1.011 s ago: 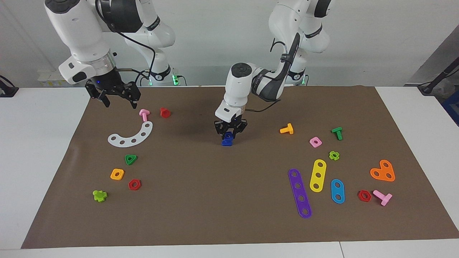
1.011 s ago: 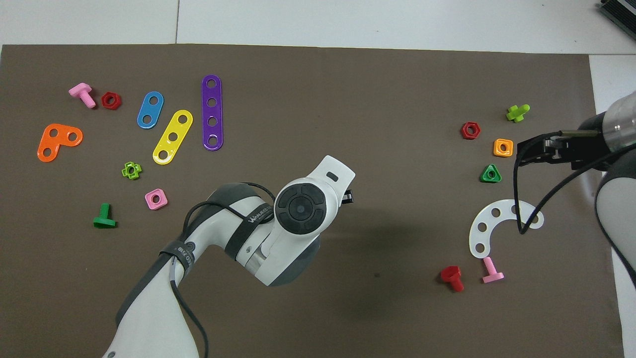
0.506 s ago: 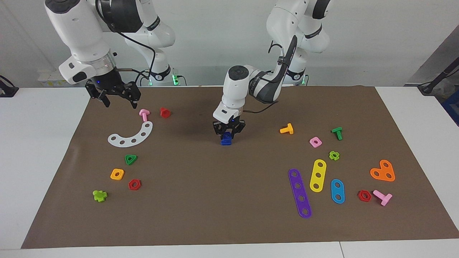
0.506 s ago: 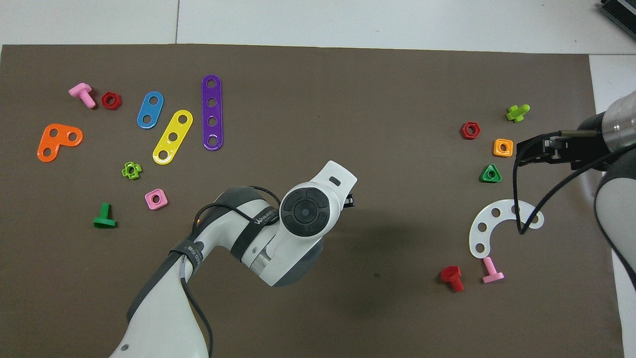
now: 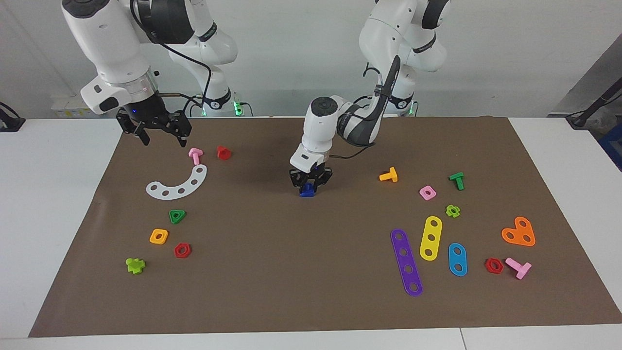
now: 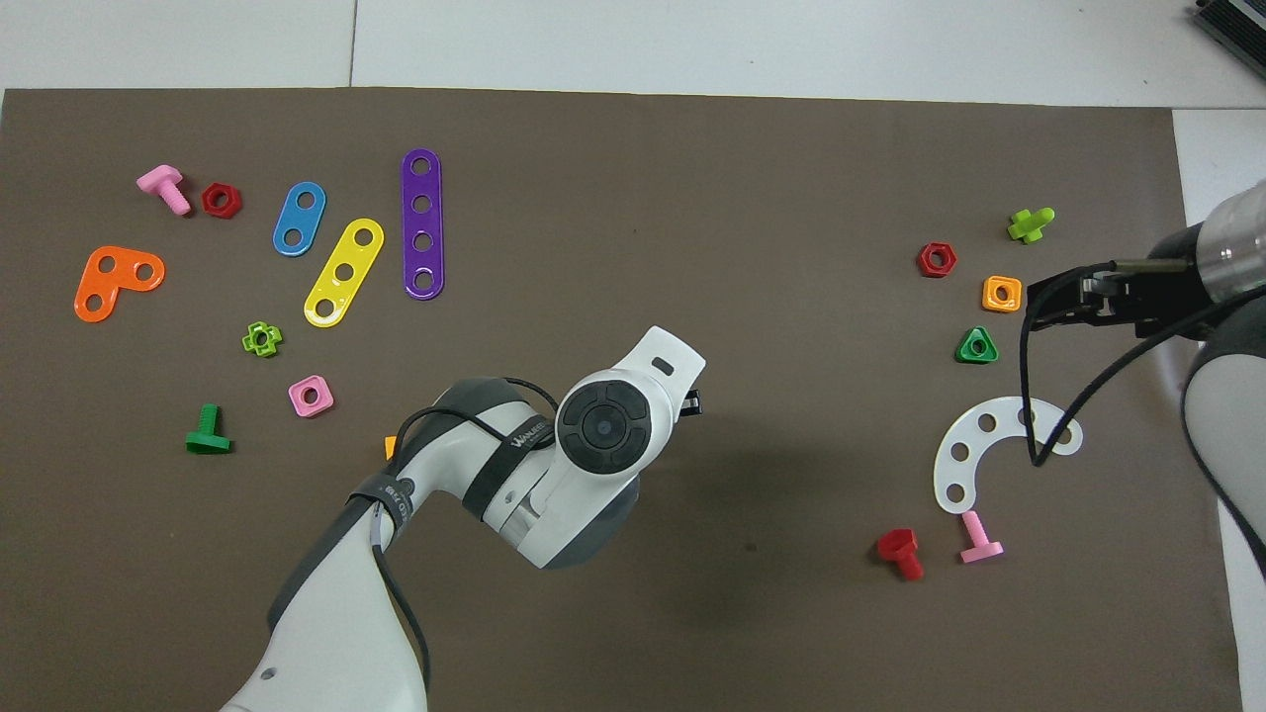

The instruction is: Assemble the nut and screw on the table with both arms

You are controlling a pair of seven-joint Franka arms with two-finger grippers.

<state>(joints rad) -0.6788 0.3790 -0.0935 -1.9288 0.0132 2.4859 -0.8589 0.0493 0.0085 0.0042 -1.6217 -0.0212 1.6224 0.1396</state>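
Hiding the gripped parts overhead, the left gripper (image 5: pixel 311 181) is clenched on one dark-blue piece (image 5: pixel 307 190) at mid-mat (image 5: pixel 272 272); nut and screw cannot be separated. The right gripper (image 5: pixel 158 130) is held spread.

1. The brown mat (image 5: pixel 291 272) is bare through its middle, between the two clusters of toy pieces.
2. The left gripper (image 5: pixel 311 181) stands low there, over a dark-blue piece (image 5: pixel 306 190), perhaps touching the mat.
3. The white curved strip (image 5: pixel 179 185) and pink bolt (image 5: pixel 195 155) crowd the mat beneath the right gripper (image 5: pixel 156 130).
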